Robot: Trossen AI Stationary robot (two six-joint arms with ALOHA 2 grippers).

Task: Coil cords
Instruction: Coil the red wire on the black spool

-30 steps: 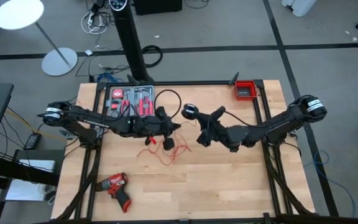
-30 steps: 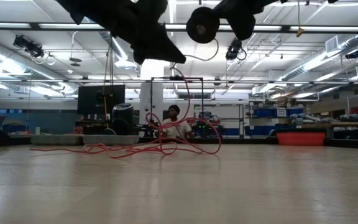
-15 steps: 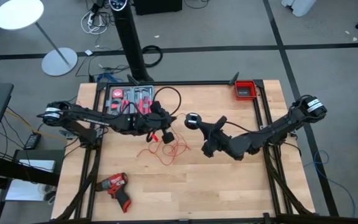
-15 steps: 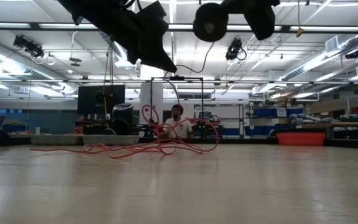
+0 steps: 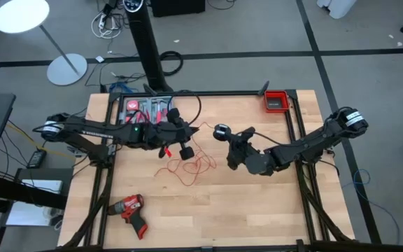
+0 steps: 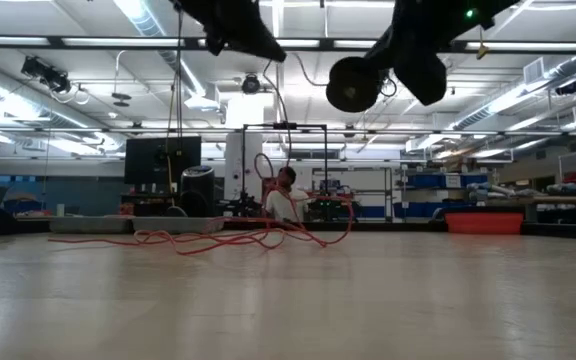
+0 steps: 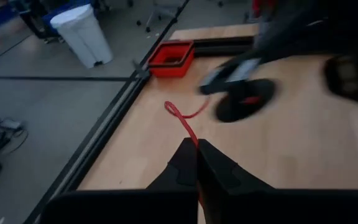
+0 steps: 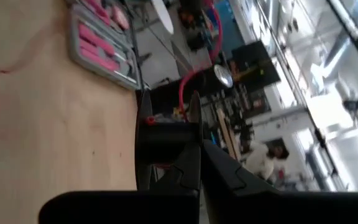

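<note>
Red wire (image 5: 187, 166) tangled mid-table; left gripper (image 7: 197, 163) pinches its strand, right gripper (image 8: 199, 155) clamps black spool (image 5: 194, 112).

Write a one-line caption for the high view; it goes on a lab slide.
Both arms meet over the table: left gripper shut on the red wire, right gripper shut nearby, drill lying aside.

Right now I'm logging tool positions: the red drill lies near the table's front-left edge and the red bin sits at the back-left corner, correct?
Not quite. The red drill does lie near the table's front-left edge, but the red bin sits at the back-right corner, not the back-left. The high view shows it.
</note>
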